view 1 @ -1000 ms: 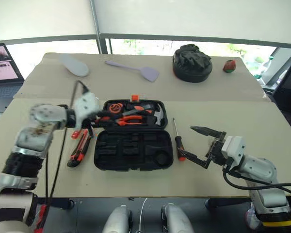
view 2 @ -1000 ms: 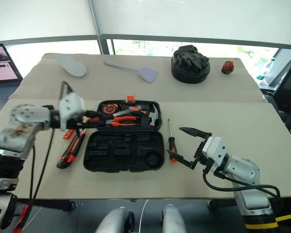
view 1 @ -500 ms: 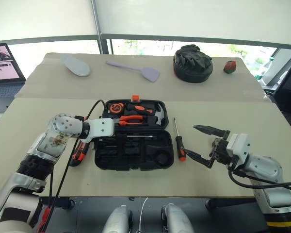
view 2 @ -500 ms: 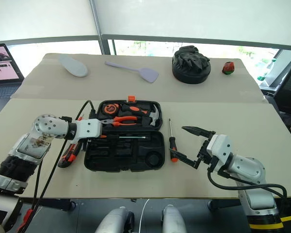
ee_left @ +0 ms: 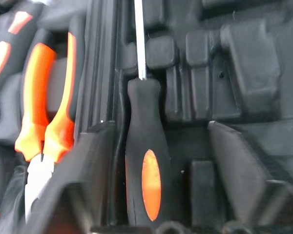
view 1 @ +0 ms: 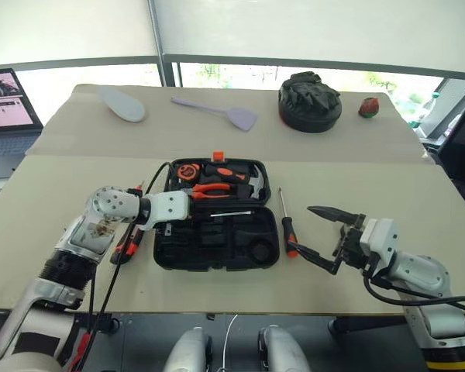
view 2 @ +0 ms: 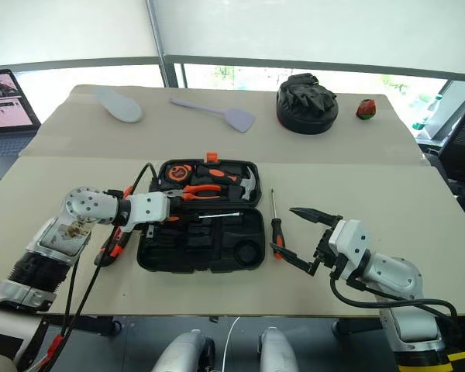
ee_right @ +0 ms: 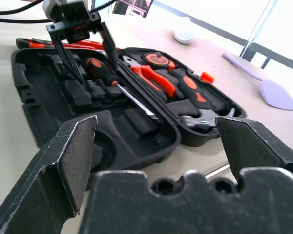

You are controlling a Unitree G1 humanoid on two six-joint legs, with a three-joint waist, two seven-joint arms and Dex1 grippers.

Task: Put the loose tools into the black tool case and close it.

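While the textured black tool case (view 1: 217, 217) lies open on the beige surface (view 1: 387, 186), a thin steel-shaft screwdriver (ee_right: 118, 85) rests in its moulded near half between the left pincer (ee_right: 86, 53) fingers, spread apart and angled down. Another screwdriver (view 1: 285, 223) lies just beside the case; the right pincer (view 1: 323, 238) hovers level, fingers wide apart.

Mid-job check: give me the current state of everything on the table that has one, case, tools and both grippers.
black tool case: open, lying flat.
screwdriver in case: lying in the near half, released.
left gripper: open, fingers astride that screwdriver's handle.
screwdriver on table: loose, right of the case.
utility knife: loose, left of the case.
pliers: seated in the far half.
right gripper: open, empty.
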